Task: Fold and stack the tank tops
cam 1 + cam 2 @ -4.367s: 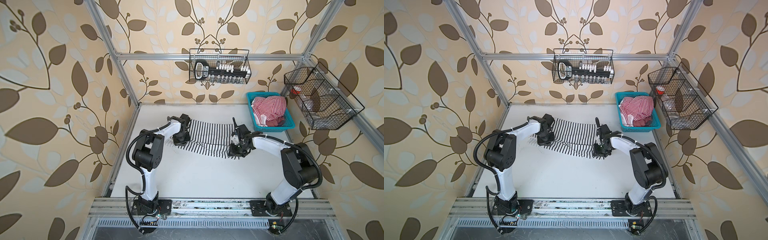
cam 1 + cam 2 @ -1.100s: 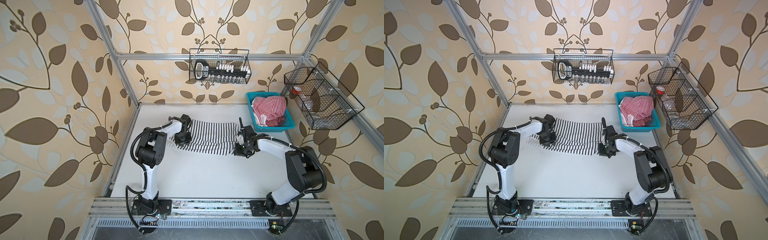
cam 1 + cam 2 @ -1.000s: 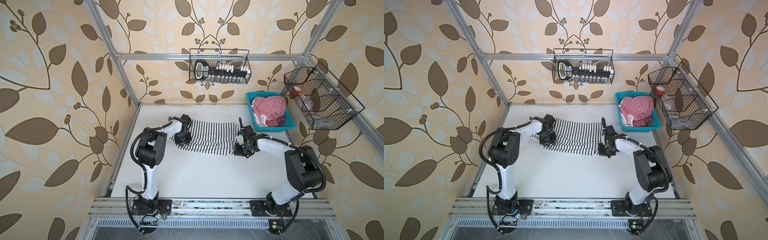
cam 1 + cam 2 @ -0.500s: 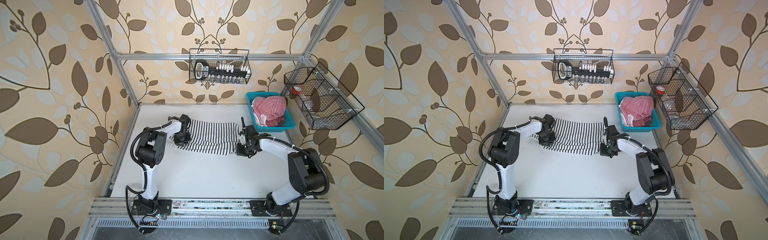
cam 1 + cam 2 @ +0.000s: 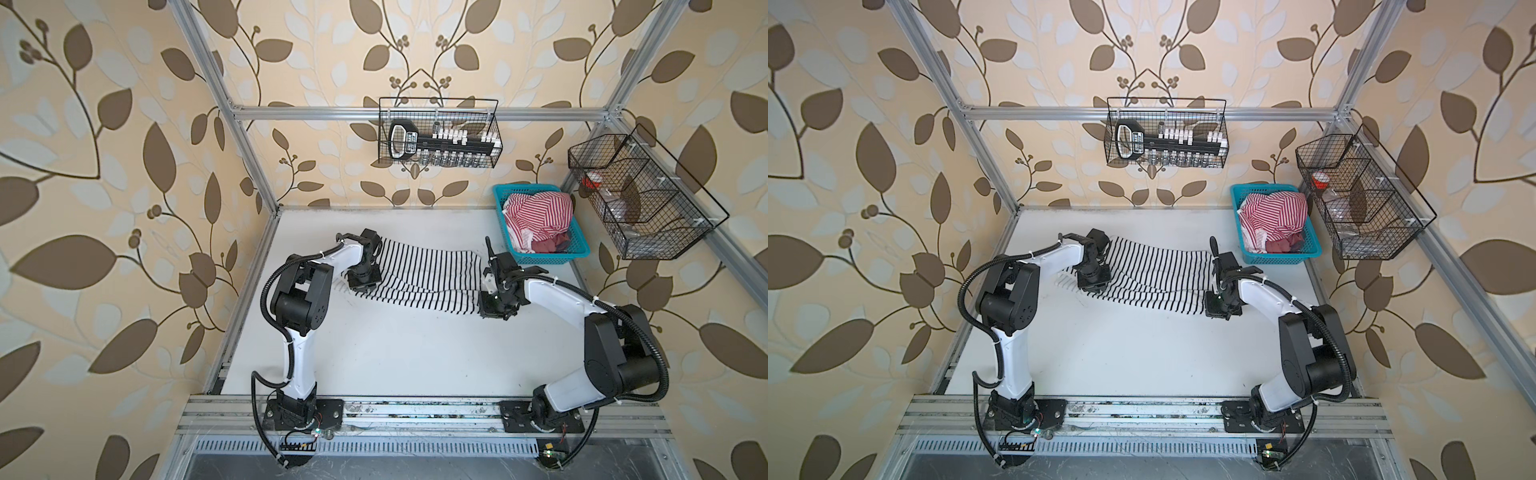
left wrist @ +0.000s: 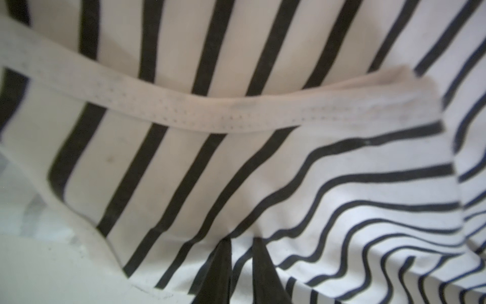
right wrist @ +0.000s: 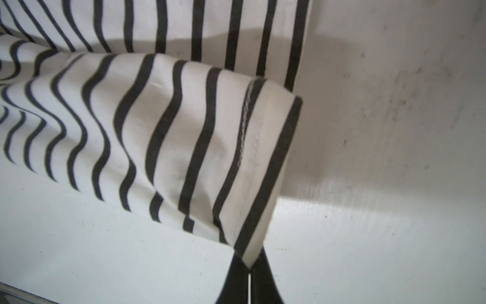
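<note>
The black-striped tank top (image 5: 424, 274) (image 5: 1154, 270) lies stretched sideways between my two grippers, mostly on the white table (image 5: 395, 353). My left gripper (image 5: 363, 283) (image 6: 243, 240) is shut on a fold of its cloth (image 6: 289, 171) near the white-trimmed edge. My right gripper (image 5: 492, 308) (image 7: 248, 264) is shut on the hemmed corner (image 7: 171, 131), which is lifted off the table. The red-striped tank top (image 5: 540, 216) (image 5: 1277, 216) lies crumpled in the blue basket (image 5: 536, 259) at the back right.
A black wire basket (image 5: 436, 133) with tools hangs on the back wall. Another wire basket (image 5: 644, 199) hangs on the right wall above the blue basket. The aluminium frame posts stand at the table's corners, and the arm bases sit on the front rail.
Both grippers have closed on the black-striped tank top. The right gripper has shifted a little to the right with its corner, drawing the cloth tauter. The left gripper has hardly moved.
</note>
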